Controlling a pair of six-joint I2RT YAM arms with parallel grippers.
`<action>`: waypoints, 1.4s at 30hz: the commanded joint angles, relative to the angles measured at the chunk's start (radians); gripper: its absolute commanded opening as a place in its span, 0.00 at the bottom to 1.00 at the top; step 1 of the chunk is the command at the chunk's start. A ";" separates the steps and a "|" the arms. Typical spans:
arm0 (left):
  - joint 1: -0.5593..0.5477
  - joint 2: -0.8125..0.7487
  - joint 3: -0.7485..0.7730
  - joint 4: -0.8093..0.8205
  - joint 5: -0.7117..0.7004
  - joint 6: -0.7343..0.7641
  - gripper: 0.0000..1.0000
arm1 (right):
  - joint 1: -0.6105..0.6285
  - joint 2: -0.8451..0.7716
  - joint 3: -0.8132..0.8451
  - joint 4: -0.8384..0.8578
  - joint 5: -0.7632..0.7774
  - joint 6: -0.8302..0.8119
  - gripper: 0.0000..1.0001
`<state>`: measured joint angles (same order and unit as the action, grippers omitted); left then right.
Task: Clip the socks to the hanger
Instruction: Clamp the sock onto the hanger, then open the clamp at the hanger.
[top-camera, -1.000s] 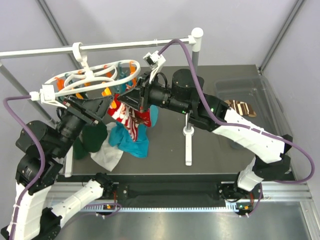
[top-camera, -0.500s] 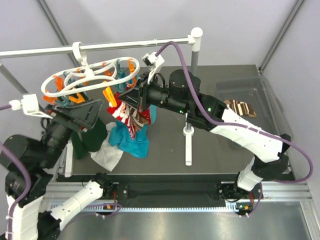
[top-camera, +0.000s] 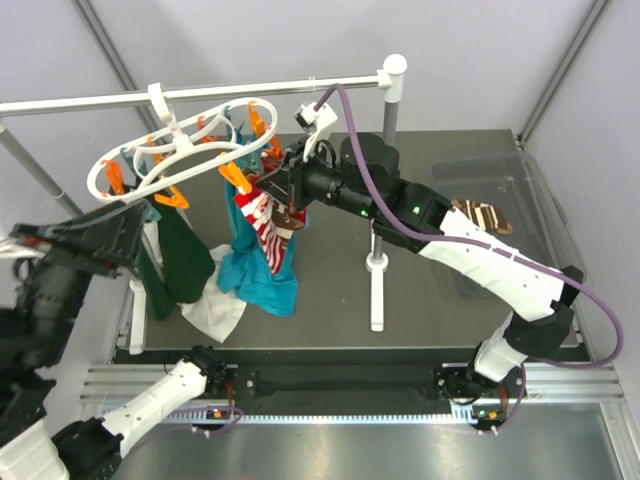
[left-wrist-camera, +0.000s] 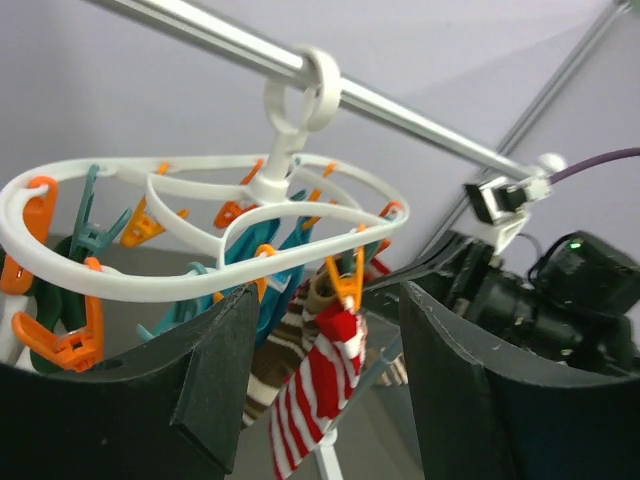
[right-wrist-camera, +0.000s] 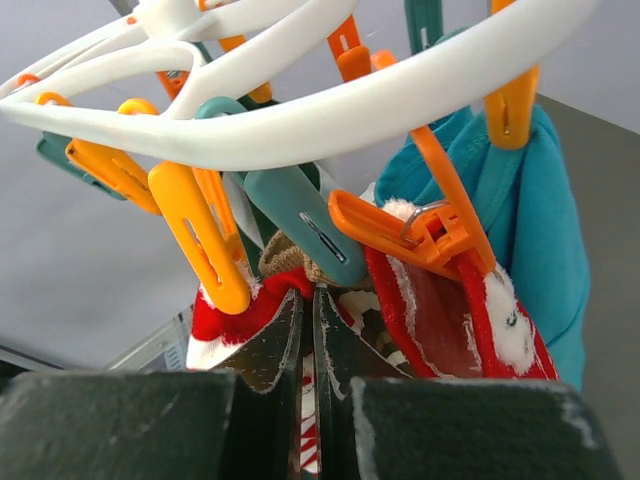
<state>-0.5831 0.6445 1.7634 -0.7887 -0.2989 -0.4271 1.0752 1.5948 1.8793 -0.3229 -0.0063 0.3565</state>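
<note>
Our left claw has just backed away from the hanger and now stands wide apart, holding nothing. We judge one red sock clipped, since it hangs from an orange clothespin straight ahead of that claw. Our right claw stays pressed together, its tips at the cuffs of the red sock and a brown sock just under the ring. Whether it pinches cloth, we cannot tell.

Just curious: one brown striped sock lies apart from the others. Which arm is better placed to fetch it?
Right, probably: the brown sock lies beside that arm, far from the open left claw.
</note>
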 joint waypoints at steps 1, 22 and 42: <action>-0.001 0.147 0.014 -0.181 -0.069 -0.021 0.63 | -0.032 -0.044 0.034 0.005 -0.027 -0.039 0.00; 0.000 0.109 -0.067 -0.167 -0.238 -0.260 0.60 | -0.052 -0.029 0.067 -0.002 -0.081 -0.036 0.00; 0.000 0.145 -0.117 -0.037 -0.265 -0.210 0.63 | -0.052 -0.033 0.043 0.030 -0.106 -0.005 0.00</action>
<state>-0.5831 0.7750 1.6592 -0.8940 -0.5323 -0.6563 1.0313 1.5906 1.9068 -0.3386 -0.1001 0.3428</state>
